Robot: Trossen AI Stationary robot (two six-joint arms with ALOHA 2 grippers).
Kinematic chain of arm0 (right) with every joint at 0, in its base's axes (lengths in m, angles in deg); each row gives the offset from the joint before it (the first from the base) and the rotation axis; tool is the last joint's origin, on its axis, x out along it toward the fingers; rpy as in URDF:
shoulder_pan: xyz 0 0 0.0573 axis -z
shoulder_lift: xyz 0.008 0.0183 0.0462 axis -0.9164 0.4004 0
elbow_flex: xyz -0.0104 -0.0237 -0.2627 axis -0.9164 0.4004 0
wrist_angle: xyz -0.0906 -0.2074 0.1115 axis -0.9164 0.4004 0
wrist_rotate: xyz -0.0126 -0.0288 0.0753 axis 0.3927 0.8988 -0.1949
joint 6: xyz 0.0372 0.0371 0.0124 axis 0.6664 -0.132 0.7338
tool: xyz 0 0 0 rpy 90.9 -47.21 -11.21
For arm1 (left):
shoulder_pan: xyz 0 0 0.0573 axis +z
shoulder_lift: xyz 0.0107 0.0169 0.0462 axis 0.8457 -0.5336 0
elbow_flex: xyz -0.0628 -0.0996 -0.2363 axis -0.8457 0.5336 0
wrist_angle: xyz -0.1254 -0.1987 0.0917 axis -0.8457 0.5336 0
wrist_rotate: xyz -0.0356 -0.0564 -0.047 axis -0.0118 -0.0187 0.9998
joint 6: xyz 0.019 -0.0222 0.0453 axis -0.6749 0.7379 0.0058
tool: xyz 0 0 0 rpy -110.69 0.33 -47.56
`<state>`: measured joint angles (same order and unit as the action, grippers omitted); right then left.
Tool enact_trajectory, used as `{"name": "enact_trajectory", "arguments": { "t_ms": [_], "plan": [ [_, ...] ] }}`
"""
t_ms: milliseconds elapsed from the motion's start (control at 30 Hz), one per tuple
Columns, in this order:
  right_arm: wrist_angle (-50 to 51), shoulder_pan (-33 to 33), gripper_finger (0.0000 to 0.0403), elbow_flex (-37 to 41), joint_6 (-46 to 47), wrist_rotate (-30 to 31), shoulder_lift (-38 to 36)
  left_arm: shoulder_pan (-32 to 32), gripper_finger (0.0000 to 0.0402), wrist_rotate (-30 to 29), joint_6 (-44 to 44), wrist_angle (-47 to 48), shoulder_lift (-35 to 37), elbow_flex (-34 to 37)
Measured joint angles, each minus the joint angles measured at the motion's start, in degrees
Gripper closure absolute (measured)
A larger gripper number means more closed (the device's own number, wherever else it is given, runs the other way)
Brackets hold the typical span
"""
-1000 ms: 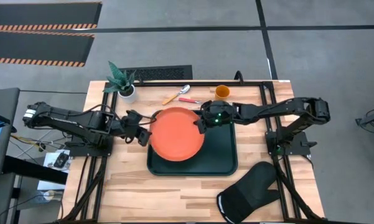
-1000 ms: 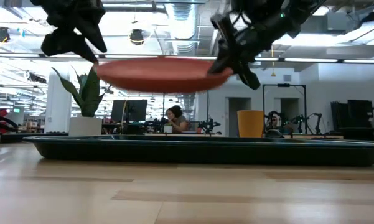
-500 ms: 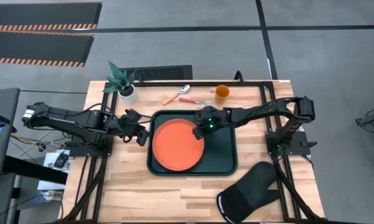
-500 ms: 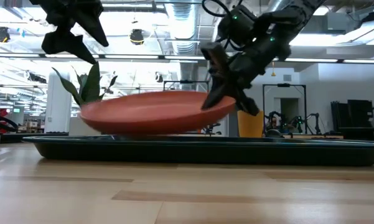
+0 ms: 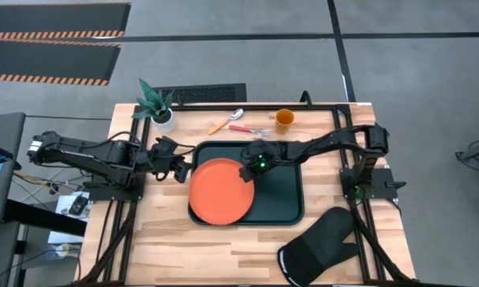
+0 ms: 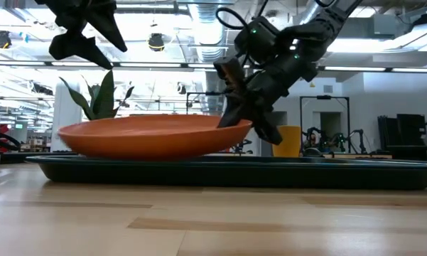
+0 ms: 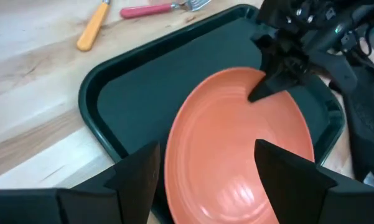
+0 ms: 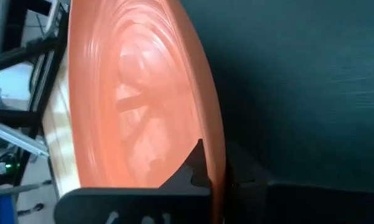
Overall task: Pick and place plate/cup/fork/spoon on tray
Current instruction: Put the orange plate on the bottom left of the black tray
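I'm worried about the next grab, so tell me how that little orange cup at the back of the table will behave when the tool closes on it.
The cup stands upright and open-topped, so it probably grips easily across its round wall. It looks small and plastic, likely light, so a sideways nudge may tip it and let it roll. The fork lies close beside it.

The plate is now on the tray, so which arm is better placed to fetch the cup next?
Probably the right. Its claw still grips the plate rim on the tray, but its arm is on the cup's side. The left claw is open, yet waits past the tray's far edge.
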<state>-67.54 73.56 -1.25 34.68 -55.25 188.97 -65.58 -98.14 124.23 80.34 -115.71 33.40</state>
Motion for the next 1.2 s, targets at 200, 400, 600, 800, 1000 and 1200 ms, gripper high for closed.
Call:
{"name": "enact_trajectory", "arguments": {
  "t_ms": [200,400,600,800,1000,1200],
  "plan": [
    [0.01,-0.70,0.0370,-1.31,0.45,0.19,1.66,0.00,0.0154,-0.52,0.06,-0.01,0.08,0.00],
    [0.59,0.17,0.0368,-1.28,-0.36,0.25,1.47,0.00,0.0154,-0.59,0.39,0.04,0.08,0.00],
    [4.03,0.37,0.0340,-1.28,-3.88,-1.12,1.42,0.00,0.0154,-0.91,0.42,0.04,0.08,0.00],
    [4.05,0.40,0.0260,-1.24,-5.62,-1.52,1.42,0.00,0.0154,-1.32,0.42,0.04,0.08,0.00],
    [5.04,1.93,0.0187,-1.19,-5.57,-1.44,0.41,0.00,0.0154,-1.39,0.43,0.04,0.08,0.00],
    [8.62,3.65,0.0176,-1.24,-8.11,-0.76,-4.83,0.00,0.0154,-1.41,0.42,0.12,0.07,0.00]
  ]
}}
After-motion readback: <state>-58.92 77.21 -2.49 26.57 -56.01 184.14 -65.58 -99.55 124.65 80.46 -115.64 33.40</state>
